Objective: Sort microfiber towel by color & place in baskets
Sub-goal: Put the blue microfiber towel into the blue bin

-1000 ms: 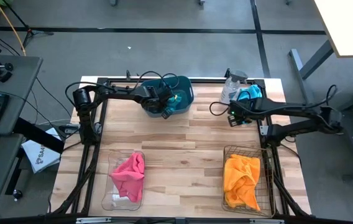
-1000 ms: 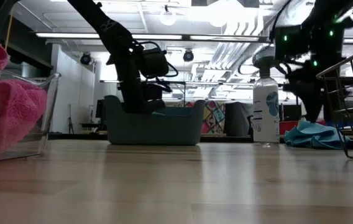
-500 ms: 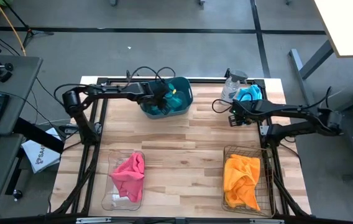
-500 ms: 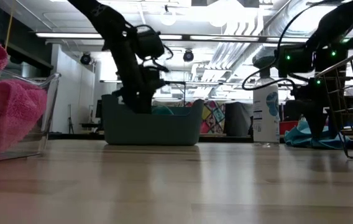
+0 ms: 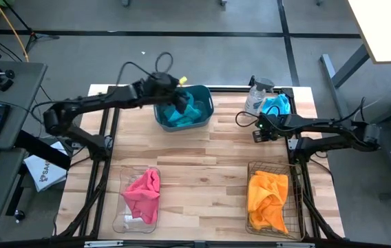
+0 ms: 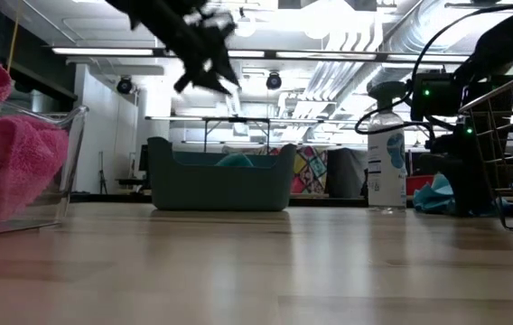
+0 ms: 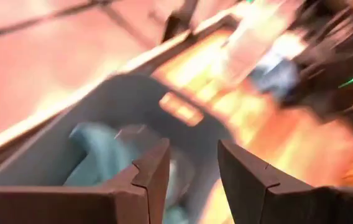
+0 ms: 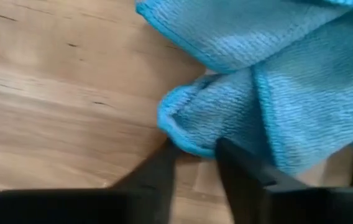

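The teal tub (image 5: 208,110) stands at the table's far edge with a teal towel (image 5: 180,116) lying inside. My left gripper (image 7: 192,152) hangs open and empty above the tub (image 6: 220,185), well clear of its rim. A blue towel (image 8: 276,93) lies crumpled on the table at the far right, by the spray bottle (image 5: 257,96). My right gripper (image 8: 195,149) is open and low at the table, its fingertips on either side of the towel's nearest rounded fold (image 8: 186,127). A pink towel (image 5: 142,193) fills the clear bin. An orange towel (image 5: 268,196) fills the wire basket. My right gripper comes at the blue towel's rounded fold edge (image 8: 189,146) from above, at its near side. The fold's rim lies between the two fingertips. I cannot tell whether they touch it.
The clear spray bottle (image 6: 386,158) stands just beside the blue towel and my right gripper. The clear bin (image 5: 128,213) sits near left, the wire basket (image 5: 293,207) near right. Bare wood (image 5: 202,172) spans the table's middle.
My left gripper has risen out of the teal tub to well above its rim, and it is still over the tub; the teal towel stays in the tub. My right gripper has dropped toward the table beside the blue towel.
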